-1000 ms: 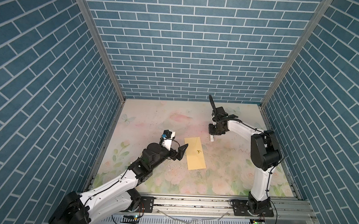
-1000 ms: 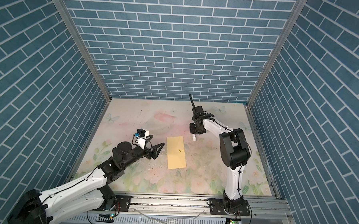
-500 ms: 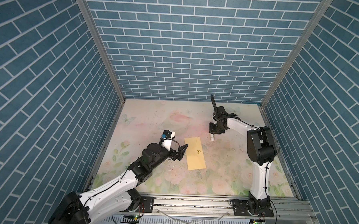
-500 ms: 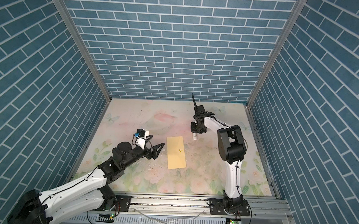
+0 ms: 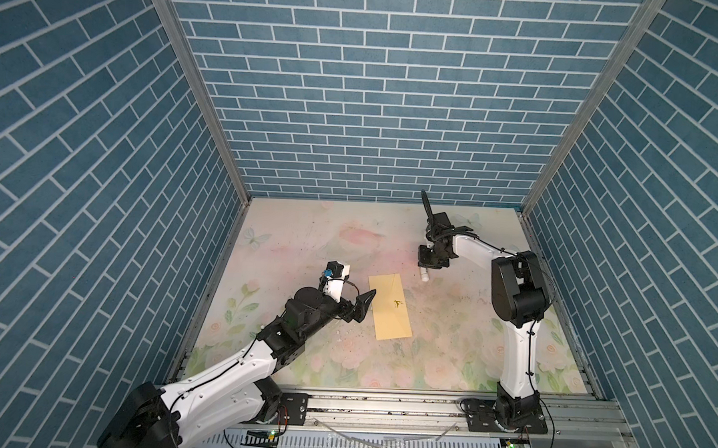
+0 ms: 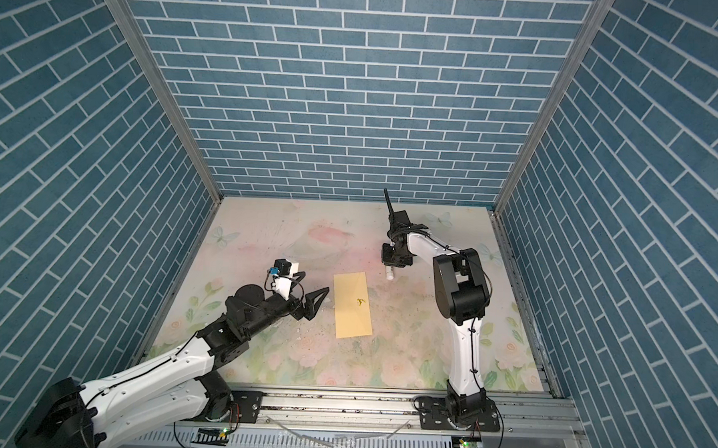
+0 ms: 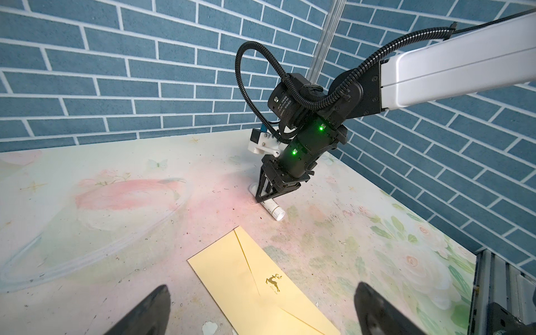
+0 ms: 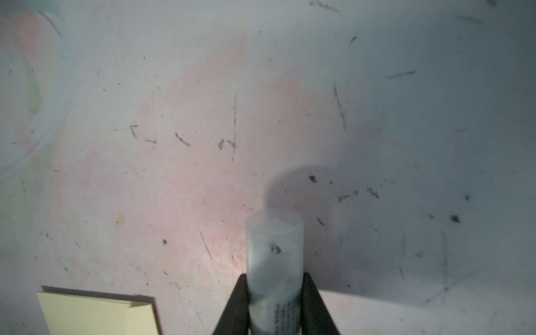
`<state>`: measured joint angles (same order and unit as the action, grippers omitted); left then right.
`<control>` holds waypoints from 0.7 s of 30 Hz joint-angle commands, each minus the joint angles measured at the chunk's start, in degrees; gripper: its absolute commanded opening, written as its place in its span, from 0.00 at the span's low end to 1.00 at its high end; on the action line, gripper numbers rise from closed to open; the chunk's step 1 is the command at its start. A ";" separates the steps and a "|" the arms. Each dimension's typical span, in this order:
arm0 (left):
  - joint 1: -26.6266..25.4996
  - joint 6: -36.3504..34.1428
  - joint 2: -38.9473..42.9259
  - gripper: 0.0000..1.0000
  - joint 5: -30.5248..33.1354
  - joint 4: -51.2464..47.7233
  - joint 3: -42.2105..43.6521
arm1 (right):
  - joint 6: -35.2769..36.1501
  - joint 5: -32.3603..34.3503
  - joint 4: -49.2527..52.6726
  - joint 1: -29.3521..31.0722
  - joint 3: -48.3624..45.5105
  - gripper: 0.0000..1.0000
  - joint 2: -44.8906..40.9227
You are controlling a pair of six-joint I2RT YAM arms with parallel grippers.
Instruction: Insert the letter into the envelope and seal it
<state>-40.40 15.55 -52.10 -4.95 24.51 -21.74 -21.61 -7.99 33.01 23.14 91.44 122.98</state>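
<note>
The yellow envelope (image 5: 389,307) (image 6: 353,306) lies flat mid-table, flap folded down, with a small dark deer mark on it (image 7: 261,278). Its far end shows in the right wrist view (image 8: 98,314). My left gripper (image 5: 360,296) (image 6: 313,287) (image 7: 262,290) is open, raised beside the envelope's left edge, with nothing between its fingers. My right gripper (image 5: 425,266) (image 6: 389,266) (image 7: 264,197) (image 8: 274,290) is shut on a white tube (image 5: 424,276) (image 7: 274,209) (image 8: 274,249). It points down at the table just beyond the envelope's far right corner. The letter is out of view.
Blue brick walls (image 5: 354,108) close the floral table (image 5: 306,239) on three sides. A metal rail (image 5: 382,405) runs along the front edge. Small flakes and dark specks lie on the table near the envelope's near end (image 5: 348,337).
The right arm's elbow has swung a little to the left while its gripper stayed over the same spot with the tube. The left arm and the envelope have not visibly moved.
</note>
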 commanded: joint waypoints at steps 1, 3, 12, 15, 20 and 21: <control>0.21 0.09 0.09 0.99 0.47 0.99 0.64 | -1.86 0.39 2.43 -0.44 1.64 0.03 2.30; 0.24 0.10 0.10 1.00 0.56 0.98 0.80 | -2.01 0.13 2.48 -0.55 1.70 0.07 2.27; 0.24 0.14 0.39 1.00 1.00 0.80 1.00 | -2.32 -0.46 2.49 -0.72 1.92 0.24 2.27; 0.24 0.18 0.33 1.00 1.00 0.90 1.09 | -2.31 -0.71 2.49 -0.80 2.03 0.28 2.27; 0.24 0.18 0.32 1.00 1.00 1.06 1.13 | -2.39 -1.12 2.58 -0.90 2.12 0.34 2.27; 0.24 0.29 0.32 1.00 1.00 1.06 1.12 | -2.39 -1.16 2.58 -0.90 2.16 0.35 2.27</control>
<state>-40.40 15.68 -52.07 -4.12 24.71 -21.47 -22.72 -9.19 33.08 22.65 91.74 123.33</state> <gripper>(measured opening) 0.996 0.342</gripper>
